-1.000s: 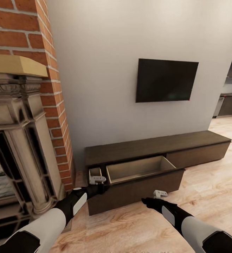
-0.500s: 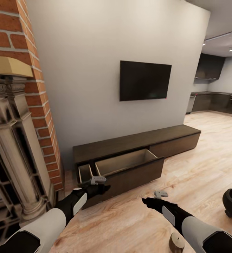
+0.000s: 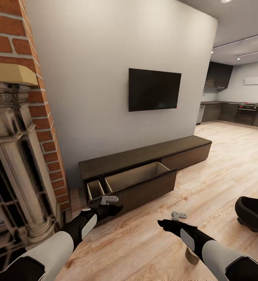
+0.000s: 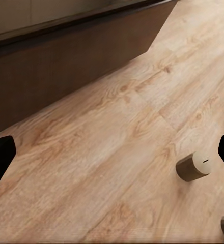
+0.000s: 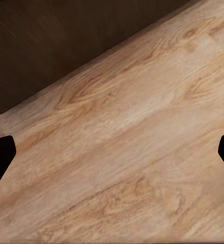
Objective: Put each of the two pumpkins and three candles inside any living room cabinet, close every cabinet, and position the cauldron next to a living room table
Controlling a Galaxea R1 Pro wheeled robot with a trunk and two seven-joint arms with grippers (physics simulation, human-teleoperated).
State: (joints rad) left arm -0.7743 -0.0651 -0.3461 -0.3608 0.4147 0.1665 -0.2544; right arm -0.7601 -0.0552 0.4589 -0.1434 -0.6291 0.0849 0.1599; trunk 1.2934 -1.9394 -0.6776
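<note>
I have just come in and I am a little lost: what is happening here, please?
The robot stands before the long dark cabinet, whose wide drawer is pulled out and looks empty. The left gripper and right gripper are open, holding nothing. A candle lies on the wooden floor, and the black cauldron sits further right.

Head camera sits high, facing forward and down toward the cabinet [image 3: 144,171] and wall. Both wrist cameras look steeply down at the floor [image 4: 117,152] from close range (cabinet front shared with head view).
</note>
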